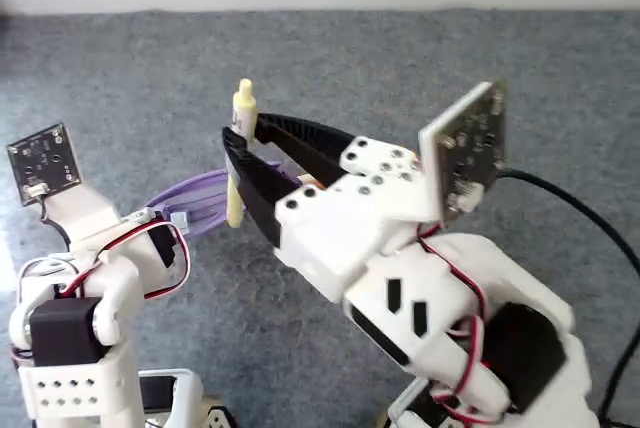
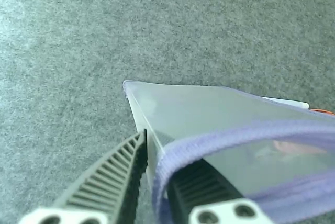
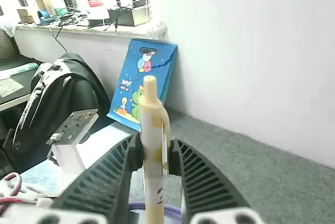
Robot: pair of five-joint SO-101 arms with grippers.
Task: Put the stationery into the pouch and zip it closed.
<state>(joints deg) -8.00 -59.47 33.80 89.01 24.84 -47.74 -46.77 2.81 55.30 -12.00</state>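
I am working over the grey table (image 1: 400,68), and I judge the step in hand to be loading: one arm is presenting the bag while the other is bringing a piece of stationery to it.

My left gripper (image 2: 156,161) is pinching one end of the pouch (image 2: 220,109). One finger is lying outside the wall and the other is tucked under the purple zip edge (image 2: 235,135), so the jaws are nearly together with the fabric between them. That is holding the pouch raised off the table, and it seems to be keeping the mouth lifted.

My right gripper (image 3: 154,145) is clamping the cream pen (image 3: 151,109) around its middle. The jaws are parted only by the barrel's thickness, and the pen is standing upright.

From the high view the pen's lower end is sitting across the middle of the pouch's length, by its front edge. I cannot tell whether it is already inside the mouth or only hanging beside it.

For the next move, I am thinking the pen needs tilting towards the line of the opening. Then it needs lowering past the zip edge before the right jaws let go. The zip is not yet closed.
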